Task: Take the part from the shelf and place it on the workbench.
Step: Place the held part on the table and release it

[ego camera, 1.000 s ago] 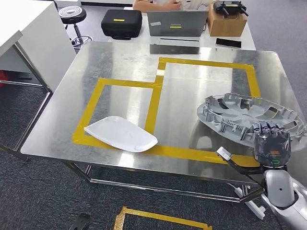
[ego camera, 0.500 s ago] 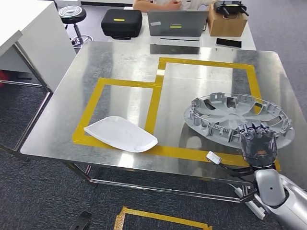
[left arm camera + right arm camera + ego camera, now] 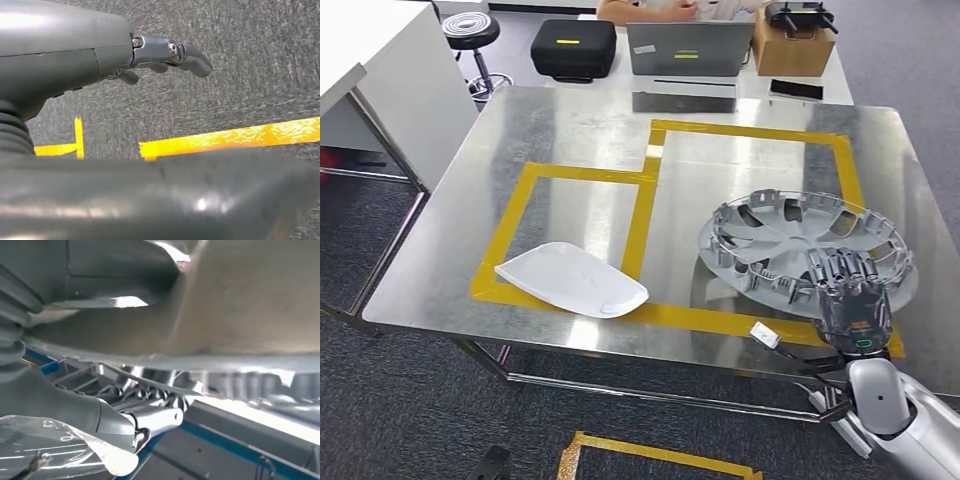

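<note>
Currently the right hand (image 3: 854, 300) grips the near rim of the grey wheel cover (image 3: 803, 245), which sits tilted over the steel desk (image 3: 576, 130), inside the larger yellow tape frame (image 3: 754, 132). White curved panel (image 3: 573, 280) lies in the left frame. Left hand (image 3: 166, 52) hangs above carpet w/ fingers loosely extended, holding nothing.

Steel workbench (image 3: 569, 120) in front of me carries yellow tape outlines (image 3: 580, 175). White panel (image 3: 573, 279) lies on its near-left tape edge. Grey wheel cover (image 3: 780, 235) looks tilted, probably not resting flat.
</note>
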Action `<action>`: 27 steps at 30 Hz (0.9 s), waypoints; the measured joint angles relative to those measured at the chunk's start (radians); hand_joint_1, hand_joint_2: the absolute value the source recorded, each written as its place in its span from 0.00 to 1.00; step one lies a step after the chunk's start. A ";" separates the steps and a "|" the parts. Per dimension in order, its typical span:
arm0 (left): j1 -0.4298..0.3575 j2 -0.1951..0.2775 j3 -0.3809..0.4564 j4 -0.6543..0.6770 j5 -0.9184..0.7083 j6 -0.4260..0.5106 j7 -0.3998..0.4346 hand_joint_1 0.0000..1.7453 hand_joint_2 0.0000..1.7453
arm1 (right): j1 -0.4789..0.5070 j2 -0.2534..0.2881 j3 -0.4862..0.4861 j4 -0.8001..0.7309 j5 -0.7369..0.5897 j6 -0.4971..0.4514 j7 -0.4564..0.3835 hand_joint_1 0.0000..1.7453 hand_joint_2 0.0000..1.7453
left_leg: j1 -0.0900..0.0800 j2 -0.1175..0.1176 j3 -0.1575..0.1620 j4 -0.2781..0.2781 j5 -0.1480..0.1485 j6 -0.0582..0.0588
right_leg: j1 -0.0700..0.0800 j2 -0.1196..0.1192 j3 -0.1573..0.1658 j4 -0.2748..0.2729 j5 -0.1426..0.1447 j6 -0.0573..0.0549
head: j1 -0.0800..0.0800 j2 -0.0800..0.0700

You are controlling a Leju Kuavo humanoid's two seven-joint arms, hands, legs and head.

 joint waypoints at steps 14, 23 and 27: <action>0.008 -0.001 0.000 0.000 0.022 0.001 0.002 0.00 0.00 | 0.053 0.225 -0.433 0.208 -0.078 0.043 -0.361 0.00 1.00 | 0.000 0.000 0.000 0.000 0.000 0.000 | 0.000 0.000 0.000 0.000 0.000 0.000 | 0.000 0.000; 0.024 -0.002 0.000 0.000 0.059 -0.006 -0.009 0.00 0.00 | 0.022 0.304 -0.536 0.158 -0.353 0.381 -0.449 0.00 1.00 | 0.000 0.000 0.000 0.000 0.000 0.000 | 0.000 0.000 0.000 0.000 0.000 0.000 | 0.000 0.000; 0.030 -0.002 0.000 0.000 0.062 -0.006 -0.014 0.00 0.00 | 0.014 0.310 -0.536 0.123 -0.369 0.397 -0.450 0.00 1.00 | 0.000 -0.001 0.000 0.000 0.000 0.000 | 0.000 -0.001 0.000 0.000 0.000 0.000 | 0.000 0.000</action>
